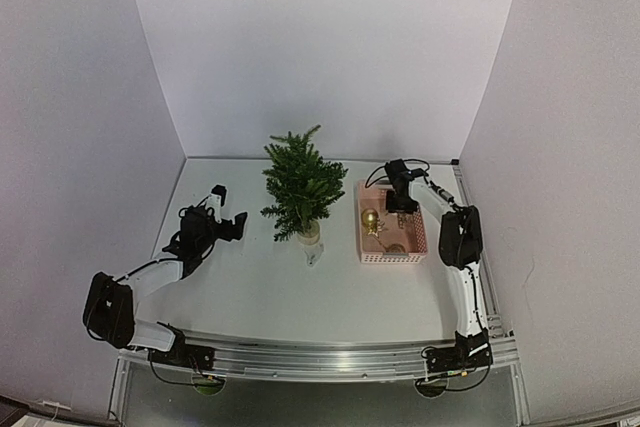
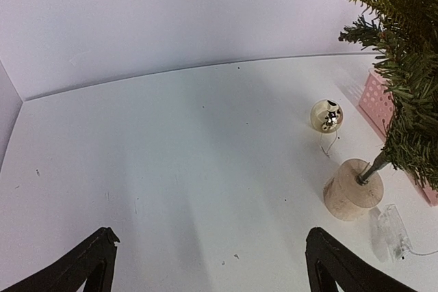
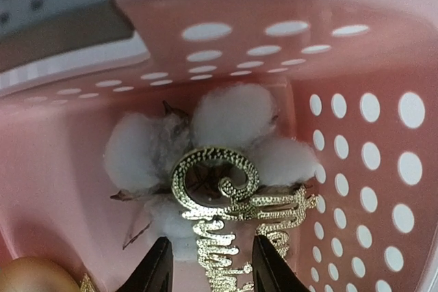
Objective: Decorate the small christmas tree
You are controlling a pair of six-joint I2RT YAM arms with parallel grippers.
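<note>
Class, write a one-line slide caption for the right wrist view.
Right gripper straddles a gold glitter script ornament lying on white cotton bolls inside a pink perforated plastic basket.

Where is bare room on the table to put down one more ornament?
The widest bare patch of table lies between the tree and the near edge. Another lies left of the tree, ahead of the open left gripper. Crowded: close by the tree, with a gold ball and a clear box, and the pink basket, where the right gripper reaches in.
</note>
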